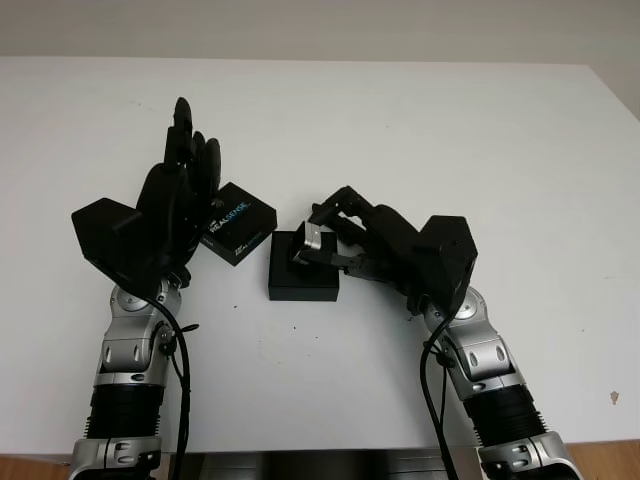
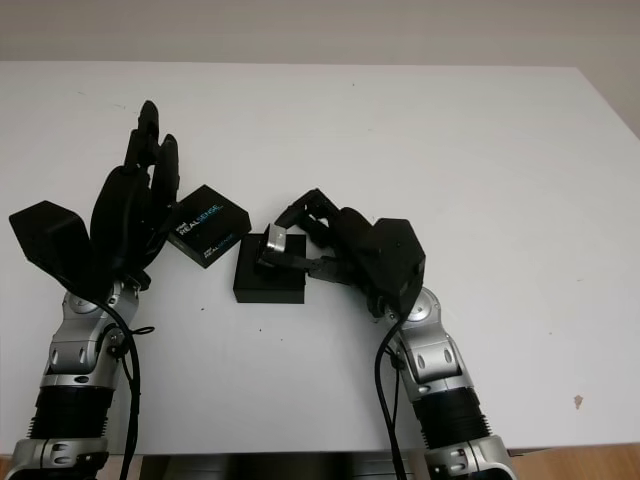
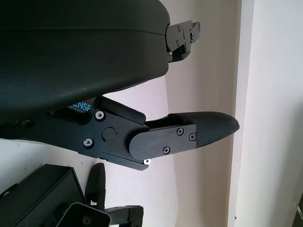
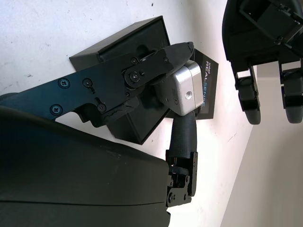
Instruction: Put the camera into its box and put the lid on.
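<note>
Two matte black three-finger hands: left hand (image 1: 165, 215), right hand (image 1: 385, 250), each with a broad, smooth moulded shell. Finger links flat black plates, joined by small recessed black screws (image 4: 59, 82). Fingertip pad (image 3: 208, 127) rounded, finely textured. Forearms below the shells: silver metal joint housings (image 1: 135, 350), then ribbed black collars (image 1: 125, 405) nearer the base. One thin black cable (image 1: 183, 370) looped along each forearm beside the silver housings. No lettering legible on the shells.
</note>
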Controlling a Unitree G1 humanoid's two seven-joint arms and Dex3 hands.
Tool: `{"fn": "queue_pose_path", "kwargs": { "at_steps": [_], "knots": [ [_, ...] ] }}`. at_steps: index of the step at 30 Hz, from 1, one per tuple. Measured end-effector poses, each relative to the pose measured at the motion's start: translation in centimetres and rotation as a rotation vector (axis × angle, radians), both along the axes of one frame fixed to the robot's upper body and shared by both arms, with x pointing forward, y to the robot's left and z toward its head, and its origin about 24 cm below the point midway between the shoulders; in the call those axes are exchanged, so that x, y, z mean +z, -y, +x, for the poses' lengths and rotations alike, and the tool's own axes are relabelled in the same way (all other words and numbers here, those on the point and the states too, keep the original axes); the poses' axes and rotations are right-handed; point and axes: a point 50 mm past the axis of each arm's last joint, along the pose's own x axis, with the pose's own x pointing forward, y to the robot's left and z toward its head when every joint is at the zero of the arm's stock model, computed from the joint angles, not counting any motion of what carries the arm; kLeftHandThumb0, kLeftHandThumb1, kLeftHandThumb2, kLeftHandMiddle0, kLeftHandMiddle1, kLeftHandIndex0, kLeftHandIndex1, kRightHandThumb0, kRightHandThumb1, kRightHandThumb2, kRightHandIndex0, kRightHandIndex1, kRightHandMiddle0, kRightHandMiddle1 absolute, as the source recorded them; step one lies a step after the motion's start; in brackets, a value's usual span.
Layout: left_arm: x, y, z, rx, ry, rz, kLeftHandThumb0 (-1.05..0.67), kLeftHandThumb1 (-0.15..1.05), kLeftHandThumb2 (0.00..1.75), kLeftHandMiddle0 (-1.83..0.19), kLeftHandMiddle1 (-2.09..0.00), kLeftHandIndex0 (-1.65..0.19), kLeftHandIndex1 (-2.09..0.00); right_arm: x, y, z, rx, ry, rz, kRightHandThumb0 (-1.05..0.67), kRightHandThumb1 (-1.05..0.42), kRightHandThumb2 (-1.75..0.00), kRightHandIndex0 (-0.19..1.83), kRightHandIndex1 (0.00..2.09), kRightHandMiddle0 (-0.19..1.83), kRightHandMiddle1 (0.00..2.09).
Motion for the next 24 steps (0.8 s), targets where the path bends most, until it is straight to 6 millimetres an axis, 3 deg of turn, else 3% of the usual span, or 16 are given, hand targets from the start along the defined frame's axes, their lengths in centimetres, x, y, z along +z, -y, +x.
{"fn": "queue_pose_path", "kwargs": {
  "at_steps": [24],
  "knots": [
    [0.0,-0.1,0.0,-0.007,0.002,0.007,-0.7,1.05,0.58,0.19,0.0,0.19,0.0,-0.6,-1.6,-0.1,-0.008,-0.02,0.115,-0.43,-1.05,-0.09,0.16,0.05,0.25,1.93]
  ]
}}
